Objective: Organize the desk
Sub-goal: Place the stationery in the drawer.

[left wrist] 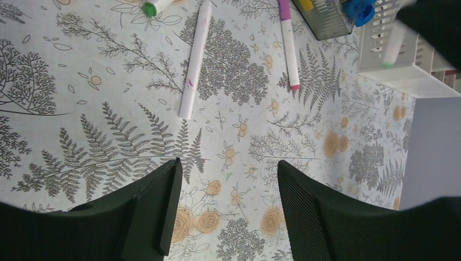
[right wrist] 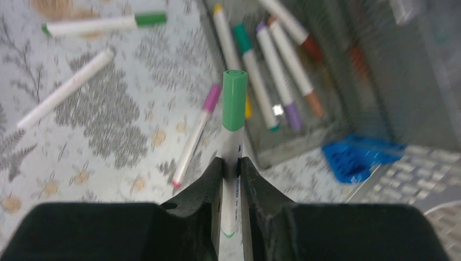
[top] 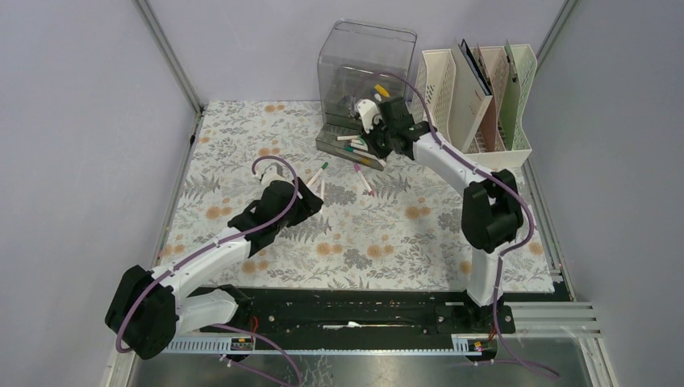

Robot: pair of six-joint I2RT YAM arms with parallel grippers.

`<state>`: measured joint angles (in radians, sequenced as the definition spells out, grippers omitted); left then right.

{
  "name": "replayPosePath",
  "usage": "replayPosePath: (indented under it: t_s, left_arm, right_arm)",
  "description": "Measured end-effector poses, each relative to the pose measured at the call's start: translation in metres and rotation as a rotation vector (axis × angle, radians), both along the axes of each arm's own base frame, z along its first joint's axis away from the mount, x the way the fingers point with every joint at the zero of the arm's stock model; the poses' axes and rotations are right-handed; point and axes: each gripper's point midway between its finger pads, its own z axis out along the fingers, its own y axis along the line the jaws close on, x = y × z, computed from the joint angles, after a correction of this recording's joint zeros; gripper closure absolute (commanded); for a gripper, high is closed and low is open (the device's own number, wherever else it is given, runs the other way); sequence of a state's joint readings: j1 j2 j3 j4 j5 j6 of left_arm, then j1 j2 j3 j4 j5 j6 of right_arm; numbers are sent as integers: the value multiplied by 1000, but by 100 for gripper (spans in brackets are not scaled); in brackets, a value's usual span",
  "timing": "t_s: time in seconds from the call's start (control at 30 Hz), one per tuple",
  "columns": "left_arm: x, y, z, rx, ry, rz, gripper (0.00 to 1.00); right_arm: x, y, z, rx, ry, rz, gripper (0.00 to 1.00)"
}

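desk (top: 403, 242): white, grey ferns, orange flowers | held marker (right wrist: 234, 100): green cap (white barrel) | right fingers (right wrist: 209, 185): black

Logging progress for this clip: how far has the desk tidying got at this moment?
Done: several markers lie in the clear tray. In hand: the right gripper is shut on a green-capped marker beside that tray. Left: a loose green marker, a white marker and a pink marker lie on the desk, with the left gripper open near them.
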<state>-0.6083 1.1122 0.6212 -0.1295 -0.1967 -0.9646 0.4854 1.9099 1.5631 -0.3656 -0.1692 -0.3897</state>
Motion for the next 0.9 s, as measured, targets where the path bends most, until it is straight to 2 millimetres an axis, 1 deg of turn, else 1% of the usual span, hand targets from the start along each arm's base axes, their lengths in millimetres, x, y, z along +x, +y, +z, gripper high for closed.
replayPosePath:
  t_s: [0.03,0.1,0.17,0.2,0.3,0.37,0.43,0.5,0.57,0.73,0.8,0.9]
  left_arm:
    - [0,2,-2,3,4,4,30]
    - [0,4,-4,6,9,9,30]
    - [1,6,-5,7,11,16,30]
    - [2,8,-5,8,10,20,30]
    - [4,11,-5,8,10,28,30]
    - [5,13,-5,8,10,32,29]
    - [6,14,-5,6,10,35,25]
    - [8,14,-5,5,9,32,22]
    - [9,13,-6,1,11,25,21]
    - [13,9,-12,-15,25,3,21]
    - [15,8,-16,-13,35,-5,21]
    - [20,5,-22,4,62,-21,23]
  right_arm:
    - [12,6,8,10,-29,8,100]
    - [30,15,17,18,-73,21,100]
    - [45,22,20,16,-102,33,96]
    - [52,25,20,11,-115,38,92]
    - [69,29,11,-14,-140,47,78]
    - [78,31,2,-34,-152,51,63]
    - [85,31,-8,-55,-157,49,48]
    - [89,30,-17,-76,-157,53,37]
    - [90,29,-20,-86,-155,53,33]
    - [91,31,-16,-77,-167,55,32]
    - [83,32,-17,-62,-144,63,31]
    - [62,32,-18,-31,-80,80,30]
